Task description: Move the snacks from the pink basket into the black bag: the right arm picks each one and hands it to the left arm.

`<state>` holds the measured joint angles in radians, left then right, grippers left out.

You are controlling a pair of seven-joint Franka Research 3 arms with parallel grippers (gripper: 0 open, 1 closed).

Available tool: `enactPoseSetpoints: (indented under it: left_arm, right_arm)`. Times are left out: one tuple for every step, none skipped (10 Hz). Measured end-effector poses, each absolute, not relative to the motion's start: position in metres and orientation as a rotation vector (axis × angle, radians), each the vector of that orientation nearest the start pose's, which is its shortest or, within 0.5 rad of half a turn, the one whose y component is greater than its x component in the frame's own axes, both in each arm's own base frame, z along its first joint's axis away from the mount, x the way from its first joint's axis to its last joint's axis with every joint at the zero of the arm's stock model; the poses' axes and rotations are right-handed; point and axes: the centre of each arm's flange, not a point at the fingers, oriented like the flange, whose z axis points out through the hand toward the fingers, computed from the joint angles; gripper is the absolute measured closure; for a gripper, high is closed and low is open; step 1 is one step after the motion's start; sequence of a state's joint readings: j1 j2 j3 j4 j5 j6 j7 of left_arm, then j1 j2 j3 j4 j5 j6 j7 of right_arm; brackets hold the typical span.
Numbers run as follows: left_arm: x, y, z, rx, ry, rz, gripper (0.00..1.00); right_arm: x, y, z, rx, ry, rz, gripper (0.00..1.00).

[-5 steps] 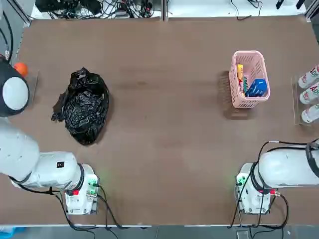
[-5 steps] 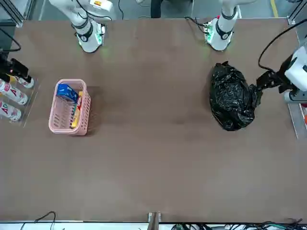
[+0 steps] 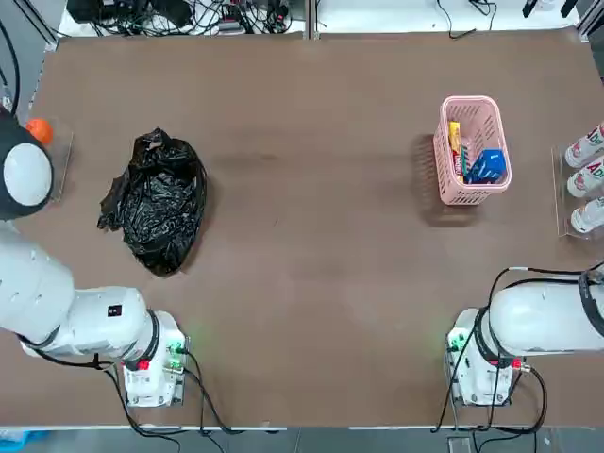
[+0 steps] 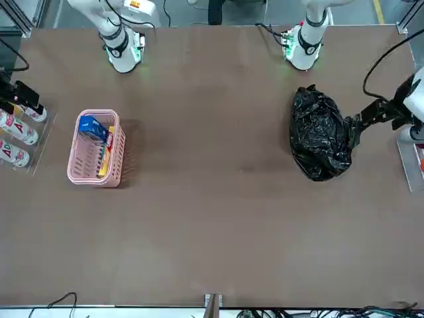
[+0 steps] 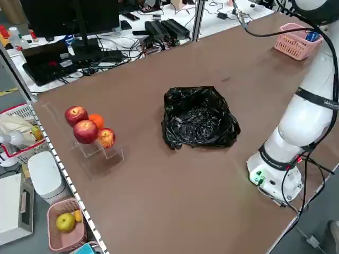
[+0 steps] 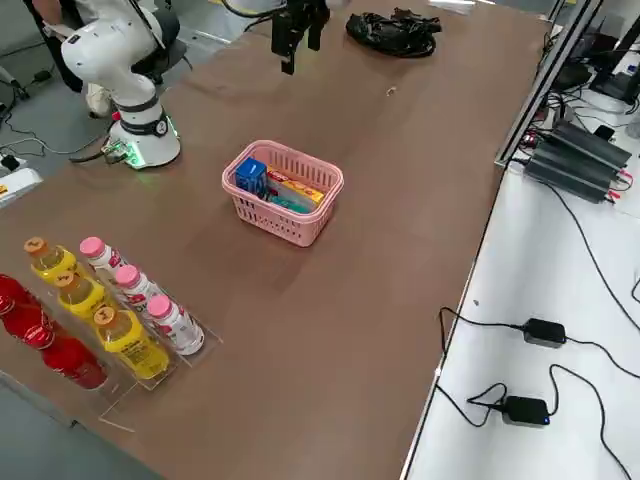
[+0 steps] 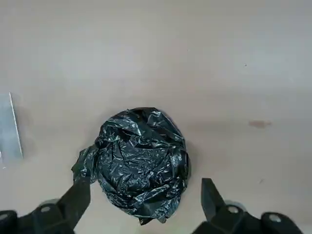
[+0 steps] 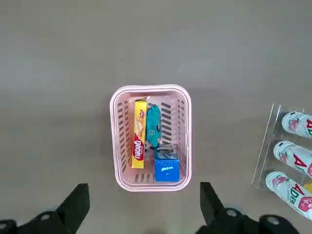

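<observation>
Pink basket (image 8: 150, 138) on the tabletop (image 3: 311, 208) holding blue (image 8: 166, 169), yellow (image 8: 139, 140) and teal (image 8: 153, 125) snacks, right tool (image 8: 141, 207) above it, wide open, empty, black bag (image 7: 137, 163) well apart from the basket, left tool (image 7: 144, 202) above the bag, wide open, empty

The pink basket (image 6: 283, 192) sits mid-table, holding a blue packet (image 6: 251, 177) at one end, with a yellow packet (image 6: 297, 189) and a teal packet (image 6: 290, 203) alongside; capped bottles (image 6: 105, 311) stand in a clear rack at the near corner; a white arm's base (image 6: 140, 140) glows green; a dark gripper (image 6: 297, 28) hangs beyond the basket, apparently open; the black bag (image 6: 393, 30) lies far off.
</observation>
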<state>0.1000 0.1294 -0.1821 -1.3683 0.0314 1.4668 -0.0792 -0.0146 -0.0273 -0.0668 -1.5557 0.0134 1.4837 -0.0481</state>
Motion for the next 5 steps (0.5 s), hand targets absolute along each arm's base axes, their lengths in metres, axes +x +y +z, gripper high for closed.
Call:
enactPoseSetpoints:
  left_arm:
    - [0.583, -0.035, 0.643, -3.132, -0.006, 0.024, 0.00]
    - [0.582, -0.035, 0.645, -3.132, -0.002, 0.018, 0.00]
    - [0.582, -0.037, 0.644, -3.132, 0.008, 0.019, 0.00]
    - [0.582, -0.042, 0.644, -3.132, 0.021, 0.020, 0.00]
    - [0.582, -0.047, 0.642, -3.132, 0.037, 0.024, 0.00]
  right_arm:
    - [0.536, -0.043, 0.634, -3.122, 0.050, 0.076, 0.00]
    - [0.539, -0.043, 0.625, -3.122, 0.051, 0.073, 0.00]
    - [0.543, -0.043, 0.610, -3.122, 0.051, 0.077, 0.00]
    - [0.546, -0.043, 0.591, -3.122, 0.040, 0.083, 0.00]
    - [0.549, -0.045, 0.571, -3.122, 0.016, 0.074, 0.00]
